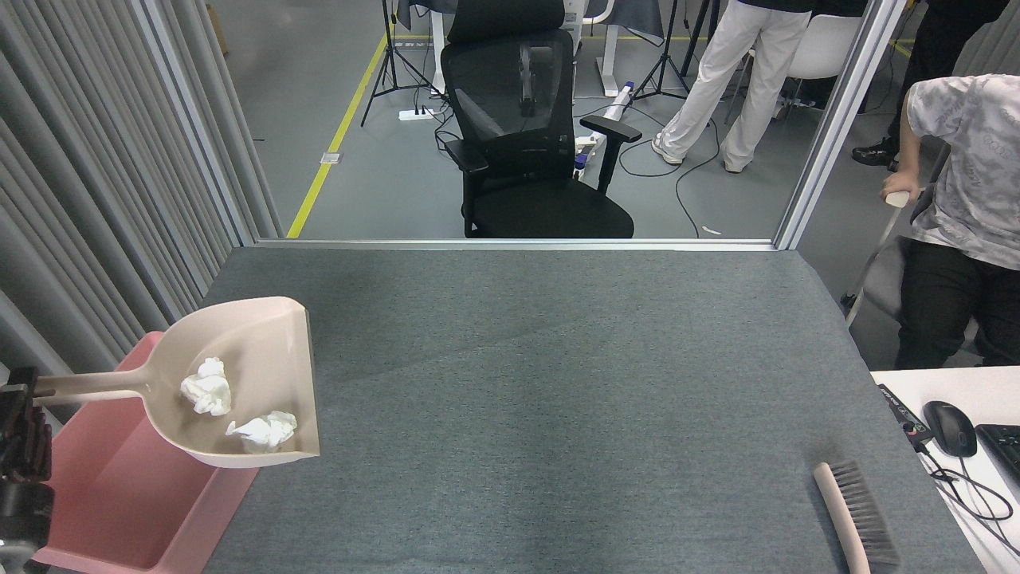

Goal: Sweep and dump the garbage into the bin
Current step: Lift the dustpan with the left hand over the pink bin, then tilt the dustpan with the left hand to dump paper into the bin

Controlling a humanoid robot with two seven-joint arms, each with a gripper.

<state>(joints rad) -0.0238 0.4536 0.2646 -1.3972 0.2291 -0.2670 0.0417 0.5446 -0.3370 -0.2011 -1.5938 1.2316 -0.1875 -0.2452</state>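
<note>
My left gripper [24,399], at the left edge of the head view, is shut on the handle of a beige dustpan [263,351]. The dustpan hangs lifted over the right part of the pink bin [119,502], roughly level. Two crumpled white balls of garbage lie inside it: one [206,387] near the handle side, the other [264,430] close to the pan's front lip. The dustpan covers the bin's far right corner. My right gripper is out of view.
A beige brush [853,510] with grey bristles lies at the table's front right. Grey curtains run along the left side. A black office chair [526,135] stands beyond the far edge. A seated person [960,199] is at the right, near a mouse [950,428].
</note>
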